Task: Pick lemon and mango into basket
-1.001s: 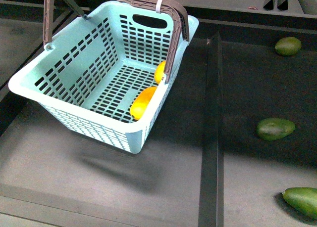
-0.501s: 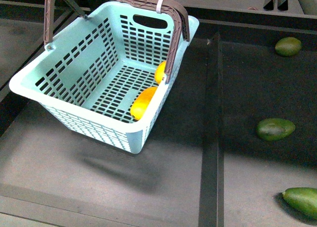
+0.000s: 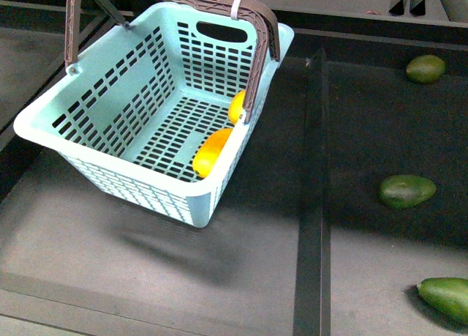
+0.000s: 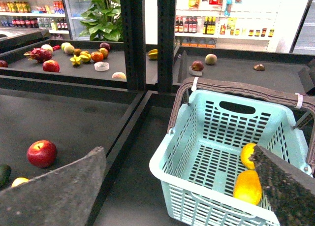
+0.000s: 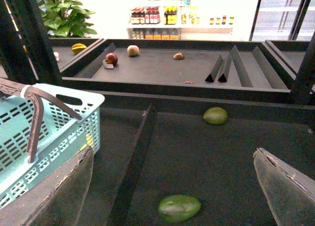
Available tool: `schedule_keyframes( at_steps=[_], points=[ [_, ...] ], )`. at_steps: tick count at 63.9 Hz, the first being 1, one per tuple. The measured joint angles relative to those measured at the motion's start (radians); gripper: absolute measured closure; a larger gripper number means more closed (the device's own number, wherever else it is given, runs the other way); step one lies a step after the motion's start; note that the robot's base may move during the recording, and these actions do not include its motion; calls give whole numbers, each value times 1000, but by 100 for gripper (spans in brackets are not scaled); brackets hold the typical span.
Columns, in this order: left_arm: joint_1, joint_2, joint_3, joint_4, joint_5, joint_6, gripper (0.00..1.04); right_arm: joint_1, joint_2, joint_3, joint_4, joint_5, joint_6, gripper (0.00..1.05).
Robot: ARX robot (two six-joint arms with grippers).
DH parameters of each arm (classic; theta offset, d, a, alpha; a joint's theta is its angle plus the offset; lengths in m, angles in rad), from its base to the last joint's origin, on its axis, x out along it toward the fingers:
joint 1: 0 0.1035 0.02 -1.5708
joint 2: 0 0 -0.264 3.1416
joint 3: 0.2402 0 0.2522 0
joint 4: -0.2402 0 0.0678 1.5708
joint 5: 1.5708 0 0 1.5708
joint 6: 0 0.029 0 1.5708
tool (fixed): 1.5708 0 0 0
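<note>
Both my grippers, left (image 4: 167, 186) and right (image 5: 172, 186), hang with jaws apart and empty, since the mango (image 3: 210, 151) and lemon (image 3: 235, 106) already lie against the basket (image 3: 88, 142)'s right wall.

A dark grey, felt-covered display shelf (image 3: 248, 248) is being split by a raised black divider strip (image 3: 313, 204). The light teal slotted plastic basket (image 3: 110, 168) is being carried on its left section, while three dark green avocados (image 3: 406, 190) are being borne, well apart, on the right section.
</note>
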Motion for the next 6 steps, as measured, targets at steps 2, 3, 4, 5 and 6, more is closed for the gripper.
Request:
schedule_keyframes(
  at_steps=[2,3,4,5,6],
  points=[
    [0,0,0,0,0,0,8,0,0,0,0,0,0,9],
    [0,0,0,0,0,0,7,0,0,0,0,0,0,9],
    [0,0,0,0,0,0,7,0,0,0,0,0,0,9],
    [0,0,0,0,0,0,7,0,0,0,0,0,0,9],
    [0,0,0,0,0,0,7,0,0,0,0,0,0,9]
  ],
)
